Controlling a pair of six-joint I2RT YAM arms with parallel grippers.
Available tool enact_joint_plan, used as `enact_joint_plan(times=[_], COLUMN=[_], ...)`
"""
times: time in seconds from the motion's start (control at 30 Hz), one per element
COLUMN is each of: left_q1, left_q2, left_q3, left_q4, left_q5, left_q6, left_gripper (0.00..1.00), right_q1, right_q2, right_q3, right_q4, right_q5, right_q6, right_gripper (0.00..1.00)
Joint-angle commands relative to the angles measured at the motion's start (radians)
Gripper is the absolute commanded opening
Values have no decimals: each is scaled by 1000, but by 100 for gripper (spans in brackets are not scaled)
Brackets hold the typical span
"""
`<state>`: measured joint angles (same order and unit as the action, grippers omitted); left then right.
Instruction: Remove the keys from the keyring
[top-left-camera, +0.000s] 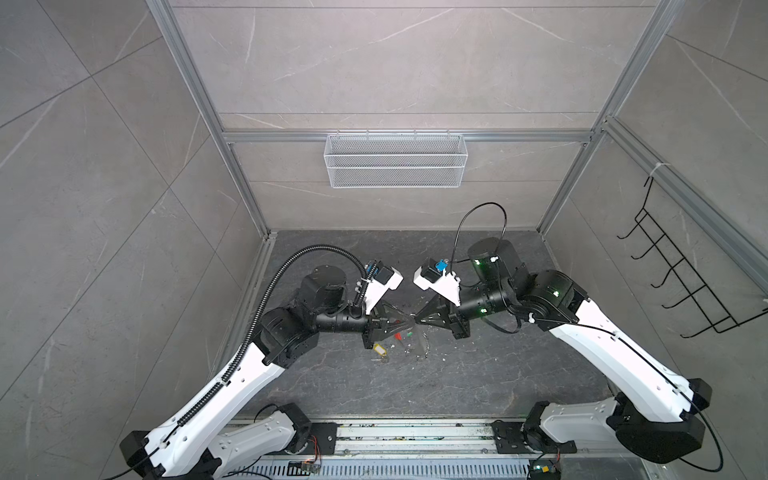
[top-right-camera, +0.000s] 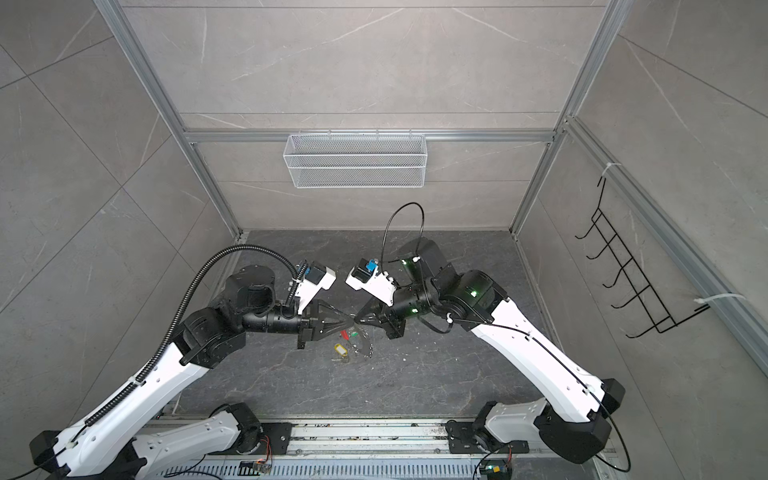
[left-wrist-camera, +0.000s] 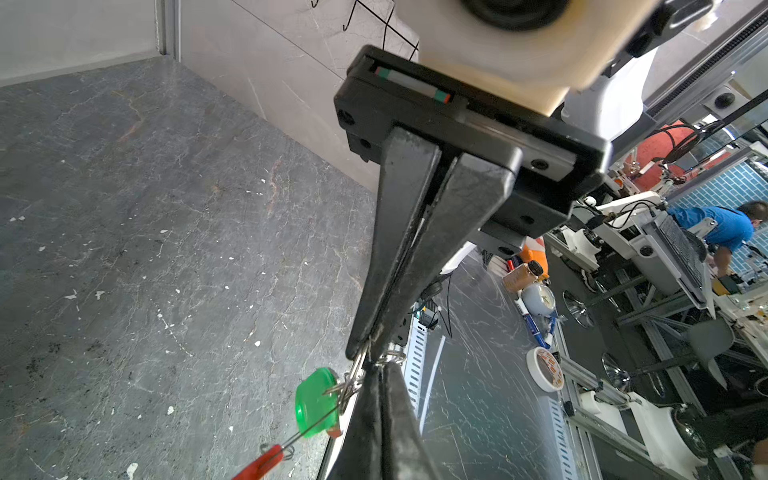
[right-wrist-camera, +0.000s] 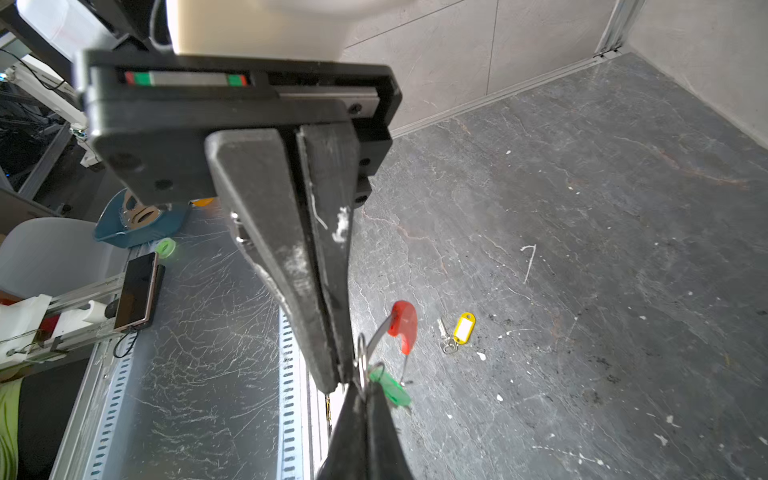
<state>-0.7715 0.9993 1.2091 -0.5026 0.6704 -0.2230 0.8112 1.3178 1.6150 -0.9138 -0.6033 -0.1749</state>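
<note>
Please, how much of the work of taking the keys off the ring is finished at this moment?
Done: the yellow-tag key lies alone on the table, off the keyring. In hand: the green-tag key still hangs on it, held up between the shut left gripper, seemingly on the key's end, and the shut right gripper, seemingly on the wire. Left: freeing the green one.

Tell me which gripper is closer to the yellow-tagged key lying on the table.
Left, narrowly. The left gripper hangs above and just beyond the yellow-tagged key, slightly to its right. The right gripper meets the left one tip to tip, farther right.
</note>
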Motion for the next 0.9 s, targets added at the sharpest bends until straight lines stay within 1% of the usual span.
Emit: enact_joint_plan(times=[0.0, 0.07, 0.1, 0.13, 0.27, 0.37, 0.5, 0.6, 0.67, 0.87], left_q1=[4, 4, 4, 3, 2, 2, 3, 2, 2, 2], left_q2=[-59, -103, -126, -150, -237, -264, -252, -257, -277, -363], left_q3=[-37, -94, -125, -150, -244, -284, -286, -285, -294, -352], left_q4=[99, 187, 240, 280, 432, 500, 478, 426, 415, 437], left_q5=[-64, -107, -126, -145, -196, -210, -238, -290, -321, -405], left_q6=[-1, -19, -30, -35, -40, -49, -82, -88, -94, -110], left_gripper=[0, 0, 0, 0, 0, 0, 0, 0, 15, 44], right_q1=[6, 7, 6, 7, 5, 8, 7, 7, 6, 6], right_q2=[-47, -92, -119, -142, -222, -230, -214, -209, -210, -200], right_q3=[-36, -104, -142, -173, -288, -310, -321, -363, -401, -484], right_q4=[110, 209, 269, 320, 510, 547, 516, 515, 527, 571], right_q5=[29, 53, 67, 73, 120, 126, 139, 148, 146, 102], right_q6=[41, 81, 103, 120, 196, 217, 239, 259, 279, 343], right_gripper=[11, 29, 34, 36, 39, 39, 39, 39, 40, 42])
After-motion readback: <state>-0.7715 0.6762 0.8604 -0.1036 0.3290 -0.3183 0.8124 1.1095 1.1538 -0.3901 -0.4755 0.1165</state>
